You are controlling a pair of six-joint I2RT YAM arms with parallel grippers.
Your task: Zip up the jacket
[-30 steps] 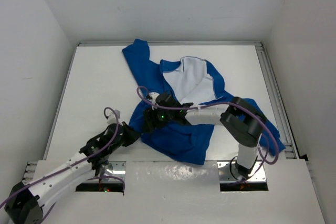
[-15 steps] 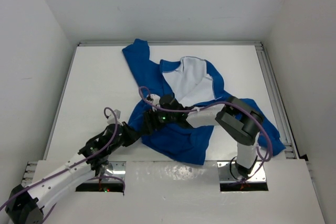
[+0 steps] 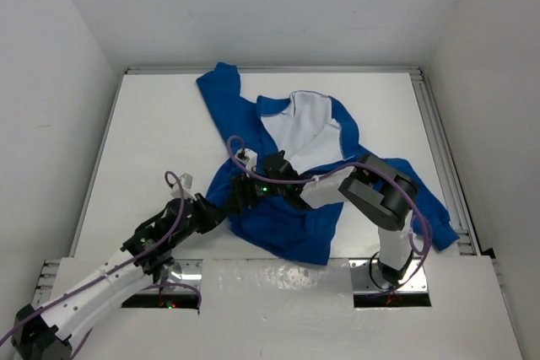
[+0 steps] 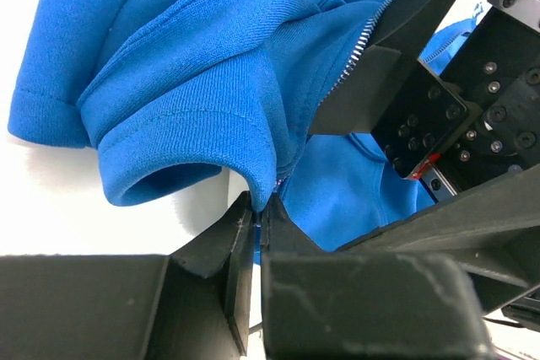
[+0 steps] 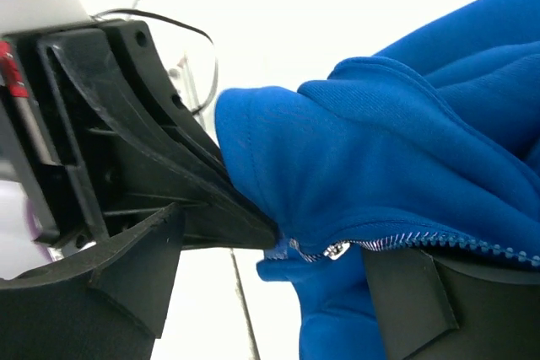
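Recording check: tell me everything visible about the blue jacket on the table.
The royal-blue soft fabric jacket lies crumpled on the white table with its front open. One sleeve reaches toward the far edge, and the white lining is exposed. The knit looks fleecy, with a stitched hem and a silver-toothed zipper. The left gripper is shut on the bottom hem corner. The right gripper stands open astride the zipper's low end.

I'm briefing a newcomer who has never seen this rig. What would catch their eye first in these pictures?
A bright blue jacket lies crumpled across the white table, its white lining showing toward the far side. At its near-left corner the left end effector is pinched shut on the fabric. The right end effector stands open around the zipper right beside it.
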